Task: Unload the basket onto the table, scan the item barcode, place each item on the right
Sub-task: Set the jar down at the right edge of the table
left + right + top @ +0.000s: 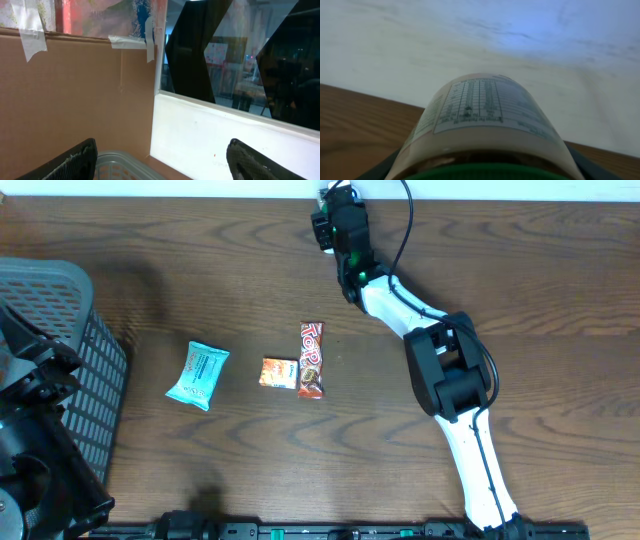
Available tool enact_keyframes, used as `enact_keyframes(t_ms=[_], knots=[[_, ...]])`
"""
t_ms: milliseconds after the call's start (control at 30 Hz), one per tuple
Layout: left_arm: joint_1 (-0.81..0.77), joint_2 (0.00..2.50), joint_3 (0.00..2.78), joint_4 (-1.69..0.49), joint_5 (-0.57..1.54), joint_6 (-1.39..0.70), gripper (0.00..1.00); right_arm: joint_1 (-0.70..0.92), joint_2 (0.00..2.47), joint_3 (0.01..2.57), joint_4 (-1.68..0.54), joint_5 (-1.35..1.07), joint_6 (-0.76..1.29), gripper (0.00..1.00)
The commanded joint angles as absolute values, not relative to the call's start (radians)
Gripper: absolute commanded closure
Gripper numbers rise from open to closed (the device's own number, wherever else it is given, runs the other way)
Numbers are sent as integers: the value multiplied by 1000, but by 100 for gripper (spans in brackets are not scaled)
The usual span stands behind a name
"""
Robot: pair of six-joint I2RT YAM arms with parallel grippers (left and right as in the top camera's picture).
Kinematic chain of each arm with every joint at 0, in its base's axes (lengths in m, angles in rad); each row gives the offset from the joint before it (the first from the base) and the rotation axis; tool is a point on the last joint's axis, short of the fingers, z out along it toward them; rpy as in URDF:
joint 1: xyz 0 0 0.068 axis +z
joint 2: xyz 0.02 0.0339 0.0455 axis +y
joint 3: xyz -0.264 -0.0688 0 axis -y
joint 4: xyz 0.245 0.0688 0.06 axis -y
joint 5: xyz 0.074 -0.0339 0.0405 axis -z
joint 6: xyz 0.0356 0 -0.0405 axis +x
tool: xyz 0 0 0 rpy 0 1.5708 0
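The item is a jar with a green lid and a white label, filling the right wrist view. The side facing the camera shows a printed table; I see no barcode on it. My right gripper is shut on the jar, a dark finger showing at each side of the lid. In the overhead view this gripper is at the far edge of the table by the white wall. My left gripper stands open with nothing between its fingers, above the grey basket.
A grey mesh basket stands at the table's left edge, with the left arm over it. A blue packet, a small orange packet and a red candy bar lie mid-table. Cardboard backs the basket.
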State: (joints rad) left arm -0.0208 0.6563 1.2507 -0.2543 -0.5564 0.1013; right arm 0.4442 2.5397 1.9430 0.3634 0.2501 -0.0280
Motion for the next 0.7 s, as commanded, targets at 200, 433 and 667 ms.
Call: enact_keyframes(t_ms=[200,433,667], knots=[[-21,652,1247,-249,-558,89,17,424,2516,1983,342,440,-147,37],[-21,652,1247,-249,-558,89,17,442,2341,1983,105,471,-154,37],[-21,651,1247,-241,-558,89,17,374,2042,1982,-521,470,7,44]])
